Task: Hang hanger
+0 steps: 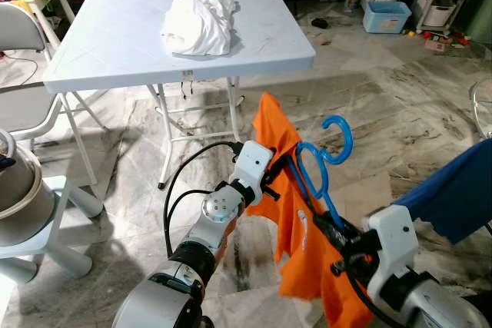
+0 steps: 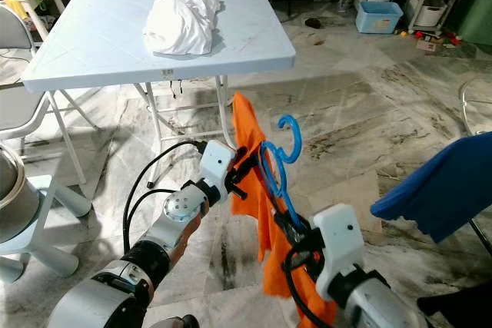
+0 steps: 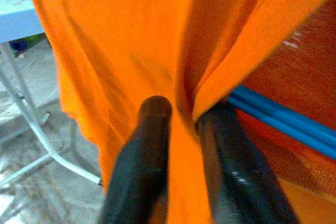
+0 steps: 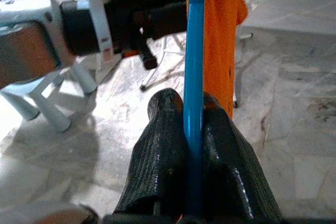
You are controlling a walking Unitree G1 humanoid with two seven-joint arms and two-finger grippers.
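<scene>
An orange shirt (image 1: pixel 296 220) hangs on a blue plastic hanger (image 1: pixel 327 160) held up in front of me, above the marble floor. The hanger's hook (image 1: pixel 340 134) curls up free at the top. My left gripper (image 1: pixel 286 160) is shut on a fold of the orange shirt (image 3: pixel 157 51) near its upper edge, its fingers (image 3: pixel 149 145) pinching the cloth. My right gripper (image 1: pixel 327 224) is shut on the blue hanger (image 4: pixel 193 77) lower down, with the bar squeezed between both fingers (image 4: pixel 163 145).
A white folding table (image 1: pixel 100 44) stands ahead with a crumpled white garment (image 1: pixel 200 21) on it. A chair (image 1: pixel 19 36) and a white stool (image 1: pixel 31 220) are at the left. Blue cloth (image 1: pixel 453 193) hangs at the right. Shelves and bins (image 1: pixel 388 14) line the back.
</scene>
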